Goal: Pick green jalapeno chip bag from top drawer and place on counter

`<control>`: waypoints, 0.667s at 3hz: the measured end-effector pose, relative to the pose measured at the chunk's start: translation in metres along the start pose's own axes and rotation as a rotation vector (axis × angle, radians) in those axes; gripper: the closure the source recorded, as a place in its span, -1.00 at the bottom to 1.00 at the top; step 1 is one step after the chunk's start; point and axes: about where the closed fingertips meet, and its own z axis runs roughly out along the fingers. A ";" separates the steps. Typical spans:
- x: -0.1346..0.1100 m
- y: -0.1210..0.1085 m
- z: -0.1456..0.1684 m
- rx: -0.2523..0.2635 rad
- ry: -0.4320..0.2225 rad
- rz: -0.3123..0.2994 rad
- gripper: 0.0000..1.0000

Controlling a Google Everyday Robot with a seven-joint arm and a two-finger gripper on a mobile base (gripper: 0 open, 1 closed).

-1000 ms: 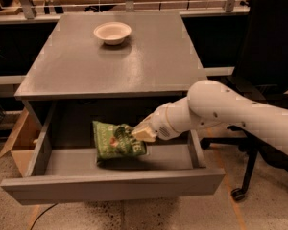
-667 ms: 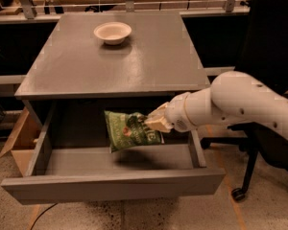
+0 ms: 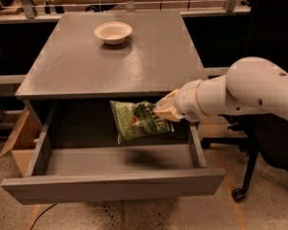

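A pale pincer (image 3: pixel 165 110) is closed narrowly on the right edge of a green jalapeno chip bag (image 3: pixel 138 121). The bag hangs tilted to the pincer's left, clear of the floor of the open top drawer (image 3: pixel 114 186) below, where its shadow falls. Just above the pincer runs the front edge of the grey desk (image 3: pixel 134 66), and a small white bowl (image 3: pixel 113 32) sits on it, well beyond and to the left. Far to the pincer's lower left, a cardboard box (image 3: pixel 17 145) stands on the speckled floor (image 3: pixel 182 217). A black office chair (image 3: pixel 273 37) is behind the arm on the right. The white arm (image 3: pixel 249 87) reaches in from the right, roughly level, its wrist angled slightly down.
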 end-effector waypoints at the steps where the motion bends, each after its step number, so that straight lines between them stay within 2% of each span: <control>1: -0.027 -0.015 -0.021 0.057 0.011 -0.098 1.00; 2: -0.078 -0.047 -0.048 0.170 0.039 -0.279 1.00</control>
